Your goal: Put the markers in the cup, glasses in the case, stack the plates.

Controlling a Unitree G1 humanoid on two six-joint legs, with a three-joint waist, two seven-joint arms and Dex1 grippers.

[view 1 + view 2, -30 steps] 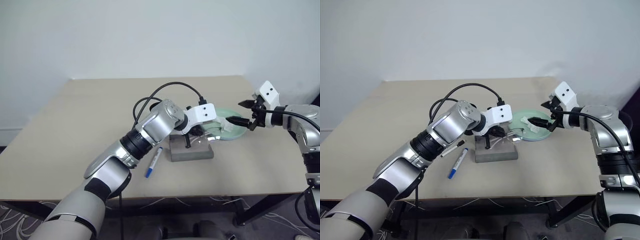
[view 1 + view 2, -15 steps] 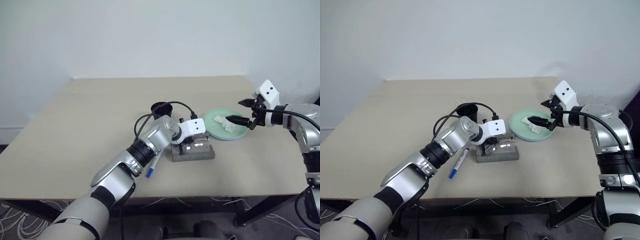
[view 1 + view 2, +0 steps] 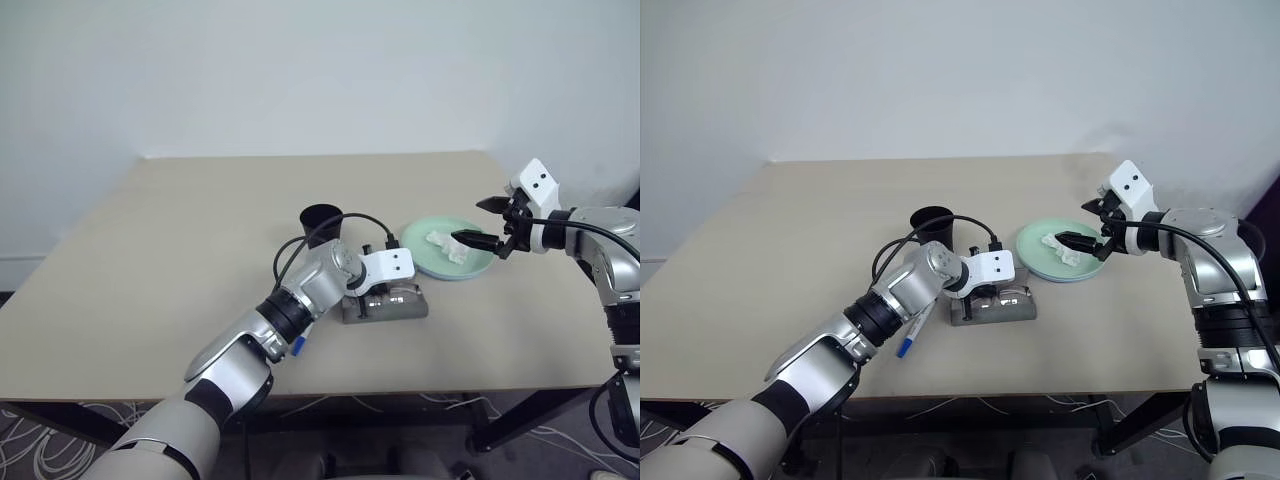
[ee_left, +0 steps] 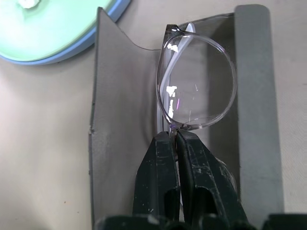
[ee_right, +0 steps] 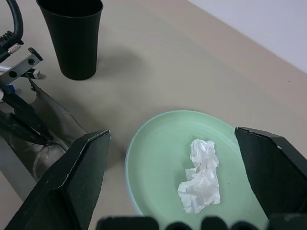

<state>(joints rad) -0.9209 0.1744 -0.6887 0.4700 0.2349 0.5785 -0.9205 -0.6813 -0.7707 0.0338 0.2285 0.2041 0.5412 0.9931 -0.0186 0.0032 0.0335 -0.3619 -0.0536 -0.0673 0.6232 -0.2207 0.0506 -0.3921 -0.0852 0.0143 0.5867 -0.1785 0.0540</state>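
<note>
My left gripper (image 4: 175, 136) is shut on the bridge of the clear glasses (image 4: 199, 91), holding them low inside the open grey case (image 3: 385, 312). Just behind the case stands the black cup (image 3: 322, 222), upright. The mint green plate (image 3: 450, 262) lies on the light blue plate (image 4: 103, 19), whose rim shows under it, right of the case. Above the plates' right edge hangs my right gripper (image 3: 467, 222), open and holding nothing. A marker with blue ends (image 3: 912, 333) lies left of the case, partly under my left forearm.
A crumpled white tissue (image 5: 201, 175) lies on the green plate. The left half of the tan table (image 3: 160, 260) is bare, and its front edge runs close below the case.
My left arm has come down with the glasses, from above the case into it. That uncovered the cup behind it. The right arm has stayed still.
</note>
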